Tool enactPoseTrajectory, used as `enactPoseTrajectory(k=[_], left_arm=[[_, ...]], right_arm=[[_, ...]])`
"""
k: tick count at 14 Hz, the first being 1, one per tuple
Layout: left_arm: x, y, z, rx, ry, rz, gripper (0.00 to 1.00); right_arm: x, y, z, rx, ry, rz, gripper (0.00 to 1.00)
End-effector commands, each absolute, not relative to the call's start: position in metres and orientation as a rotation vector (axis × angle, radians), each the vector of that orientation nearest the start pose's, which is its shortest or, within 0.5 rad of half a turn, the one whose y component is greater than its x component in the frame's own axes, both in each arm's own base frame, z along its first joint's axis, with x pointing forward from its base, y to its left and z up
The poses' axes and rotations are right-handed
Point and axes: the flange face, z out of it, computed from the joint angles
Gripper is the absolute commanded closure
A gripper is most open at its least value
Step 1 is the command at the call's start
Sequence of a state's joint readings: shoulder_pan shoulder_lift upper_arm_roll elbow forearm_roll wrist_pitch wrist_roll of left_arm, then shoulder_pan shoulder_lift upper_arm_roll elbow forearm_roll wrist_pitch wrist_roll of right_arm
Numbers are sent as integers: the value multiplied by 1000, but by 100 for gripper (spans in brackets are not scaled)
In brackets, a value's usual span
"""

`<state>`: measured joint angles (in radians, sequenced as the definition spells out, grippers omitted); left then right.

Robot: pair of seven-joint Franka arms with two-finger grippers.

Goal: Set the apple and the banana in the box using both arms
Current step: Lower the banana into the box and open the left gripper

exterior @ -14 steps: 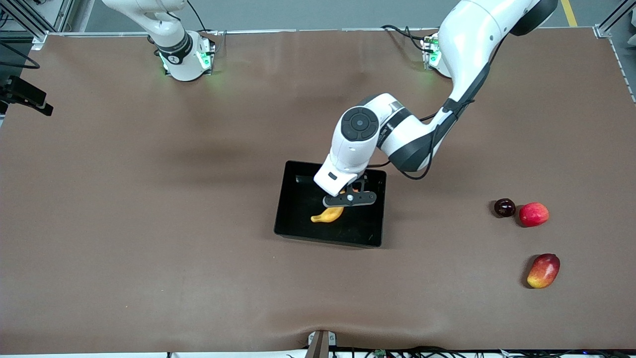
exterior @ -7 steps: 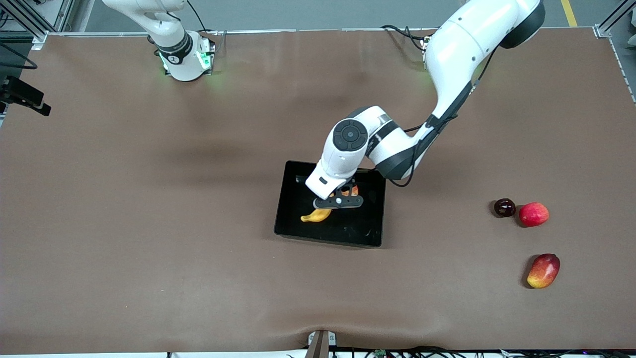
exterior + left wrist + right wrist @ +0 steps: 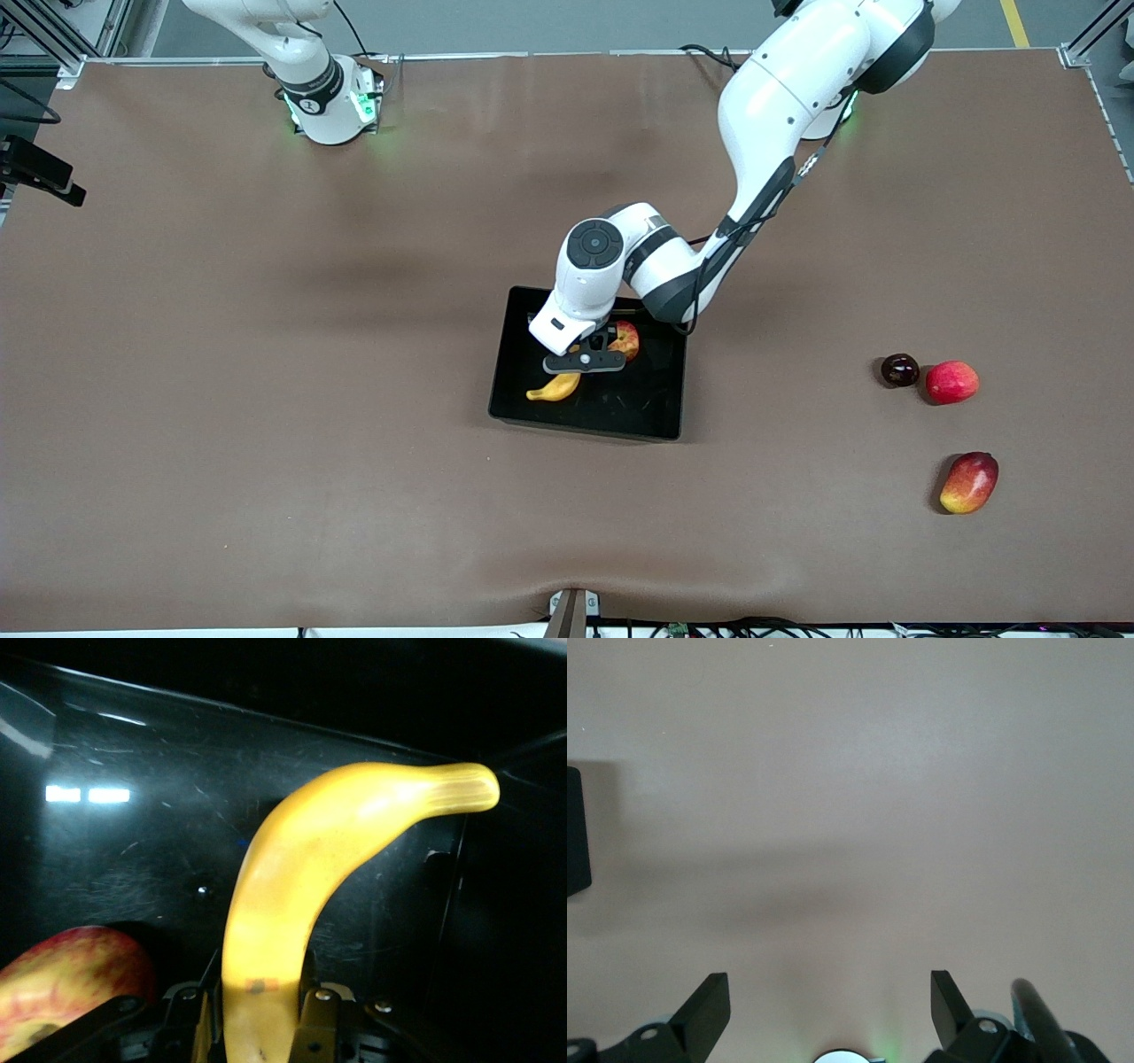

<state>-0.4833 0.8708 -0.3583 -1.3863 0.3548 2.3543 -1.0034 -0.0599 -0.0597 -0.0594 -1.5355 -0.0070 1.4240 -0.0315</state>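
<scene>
The black box lies mid-table. The red-yellow apple rests inside it, on the side toward the robots, and shows in the left wrist view. My left gripper is low over the box's inside, shut on the yellow banana. In the left wrist view the banana curves out from between the gripper's fingers over the box floor. I cannot tell if the banana touches the floor. My right gripper is open and empty over bare table; that arm waits.
Toward the left arm's end of the table lie a dark round fruit, a smooth pinkish-red fruit and, nearer the front camera, a red-yellow mango. A dark object shows at the edge of the right wrist view.
My left gripper has moved with the banana across the box toward the right arm's end, uncovering the apple. The right arm has not moved.
</scene>
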Motion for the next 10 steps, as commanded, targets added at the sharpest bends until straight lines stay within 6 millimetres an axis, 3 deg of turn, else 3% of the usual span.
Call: enactPoseTrajectory(k=[1,5,7,8,9,10], left_arm=[[549,-516,215,-3274,-145,-200,100],[541,-521,196,-3273,-122,-184,100],[549,-514,193,-3267,-135,-202,96],[551,-510,192,-3258,-137,-212,84],[554,-509,195,-3259,-151,-221,26],[556,-508,201,-3264,-173,-230,0]], right_arm=[[512,-63,663,-3116,136,84,0],[512,-61,663,-3117,126,86,0],[512,-61,662,-3116,126,91,0],[512,-61,662,-3116,126,89,0],[512,-61,662,-3116,126,89,0],[512,-60,662,-3116,124,91,0]])
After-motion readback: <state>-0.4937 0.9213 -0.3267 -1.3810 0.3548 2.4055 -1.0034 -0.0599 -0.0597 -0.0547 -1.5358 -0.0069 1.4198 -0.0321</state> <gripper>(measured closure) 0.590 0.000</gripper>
